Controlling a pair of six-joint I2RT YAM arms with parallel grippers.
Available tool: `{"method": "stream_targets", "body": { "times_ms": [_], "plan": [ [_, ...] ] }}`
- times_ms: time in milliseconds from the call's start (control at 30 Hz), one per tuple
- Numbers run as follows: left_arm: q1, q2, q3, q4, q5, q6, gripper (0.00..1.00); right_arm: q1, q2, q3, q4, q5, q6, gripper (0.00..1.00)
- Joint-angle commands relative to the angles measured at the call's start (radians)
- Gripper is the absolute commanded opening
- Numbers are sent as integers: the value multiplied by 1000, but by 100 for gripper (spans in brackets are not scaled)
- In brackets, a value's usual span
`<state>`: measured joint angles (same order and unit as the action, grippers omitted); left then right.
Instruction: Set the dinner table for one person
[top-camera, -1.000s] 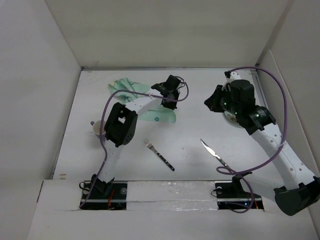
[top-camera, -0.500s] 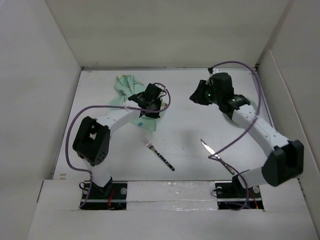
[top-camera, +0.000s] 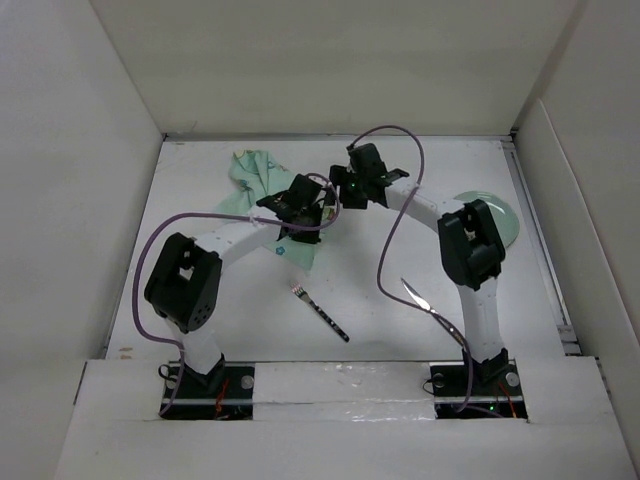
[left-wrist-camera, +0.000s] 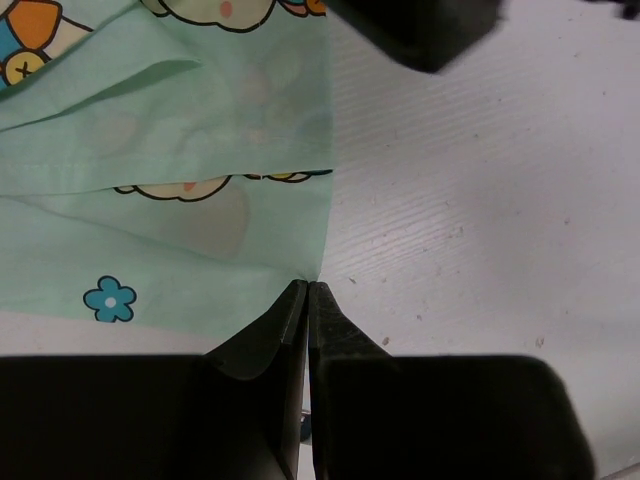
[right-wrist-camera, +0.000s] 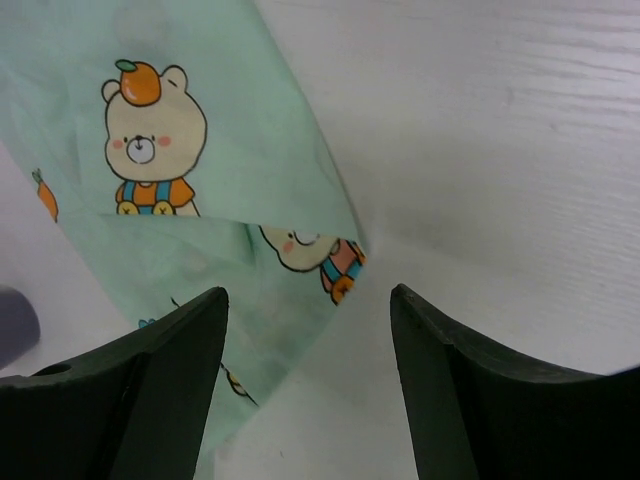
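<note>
The mint-green cartoon-print placemat (top-camera: 256, 176) lies crumpled on the white dinner table (top-camera: 400, 255) at the back left. My left gripper (top-camera: 301, 212) is shut, pinching the placemat (left-wrist-camera: 160, 210) at its corner between the fingertips (left-wrist-camera: 308, 288). My right gripper (top-camera: 353, 190) hovers just right of it, open. A folded edge of the placemat (right-wrist-camera: 200, 170) lies below and between the right gripper (right-wrist-camera: 308, 300) fingers, untouched. A black-handled fork (top-camera: 320, 312) and a knife (top-camera: 430, 306) lie near the front. A pale green plate (top-camera: 497, 216) sits at the right.
White walls close in the table at the back and both sides. My left arm's elbow (top-camera: 185, 283) hangs over the table's left part. The right arm's purple cable (top-camera: 392, 235) loops over the middle. A black part of the right gripper (left-wrist-camera: 420, 28) shows above the left fingers.
My right arm swung left from the plate to the placemat and its jaws opened, leaving the plate uncovered. My left gripper drew the placemat leftward and nearer, staying shut.
</note>
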<state>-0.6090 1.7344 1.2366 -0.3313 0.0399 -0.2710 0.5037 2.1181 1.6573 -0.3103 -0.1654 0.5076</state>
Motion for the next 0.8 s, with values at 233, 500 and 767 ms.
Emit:
{"method": "stream_targets", "body": {
  "times_ms": [233,500,767],
  "plan": [
    [-3,-90,37,-8,38,19,0,42,146,166,16,-54,161,69],
    [18,-73,144,-17,61,26,0,6,134,194,119,-104,196,0],
    [103,2,532,-101,-15,64,0,-95,-27,372,263,-218,282,0]
  ]
}}
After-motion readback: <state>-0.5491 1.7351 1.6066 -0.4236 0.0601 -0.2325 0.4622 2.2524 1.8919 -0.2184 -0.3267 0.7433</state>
